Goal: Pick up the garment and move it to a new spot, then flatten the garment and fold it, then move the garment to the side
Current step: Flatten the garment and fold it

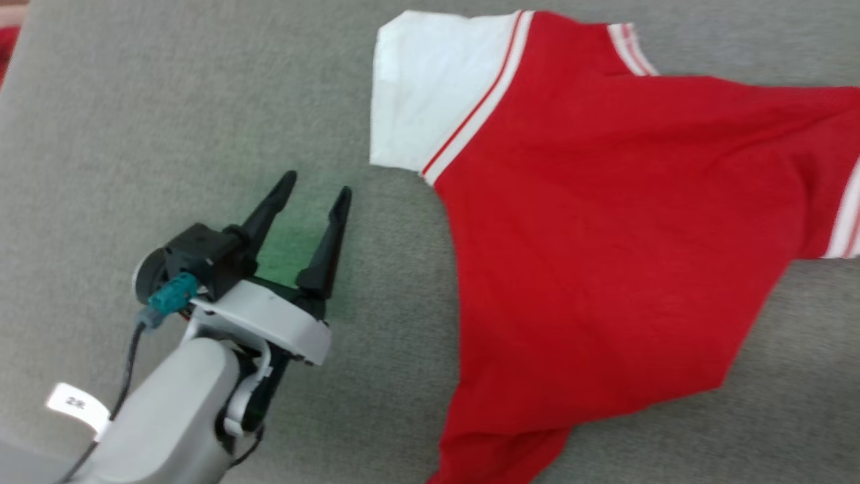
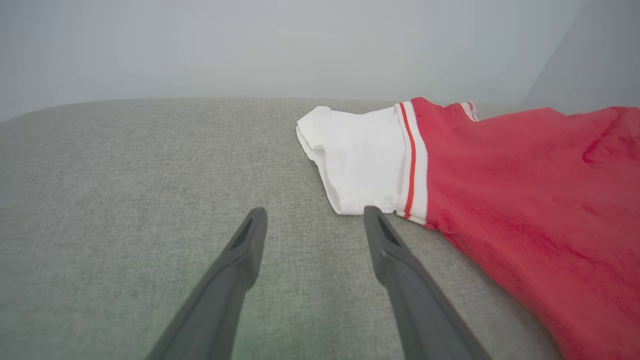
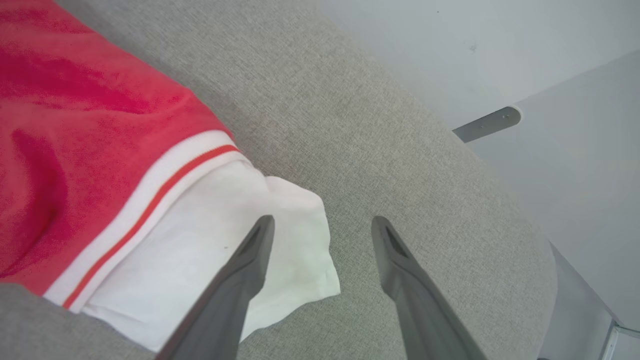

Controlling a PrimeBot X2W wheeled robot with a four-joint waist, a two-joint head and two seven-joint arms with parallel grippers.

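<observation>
Lying on the big grey surface (image 1: 168,101), the garment (image 1: 591,235) filled the right side of the head view, from the top edge down to the bottom edge. It was spread out and mostly flat, but it sat crooked and had soft bumps in the red cloth. No letters showed on the side facing up. One white sleeve (image 1: 430,87) lay at the top middle of the head view. The other sleeve ran off the right edge.

The left claw (image 1: 317,184) was at the lower left of the head view, above bare grey cloth and near the white sleeve but not touching it. Its two fingers stood wide apart with nothing between them. In the right wrist view, the right claw (image 3: 322,220) was spread wide too and held nothing. One finger of it showed in front of the corner of the other white sleeve (image 3: 200,250), and the other finger showed in front of bare surface.

I think the job was at the flattening step, with the folding not yet begun. Next, each claw would need to come down on a sleeve or an edge, pinch only the cloth, and pull gently outward so the bumps go away. Then a fold could start.
</observation>
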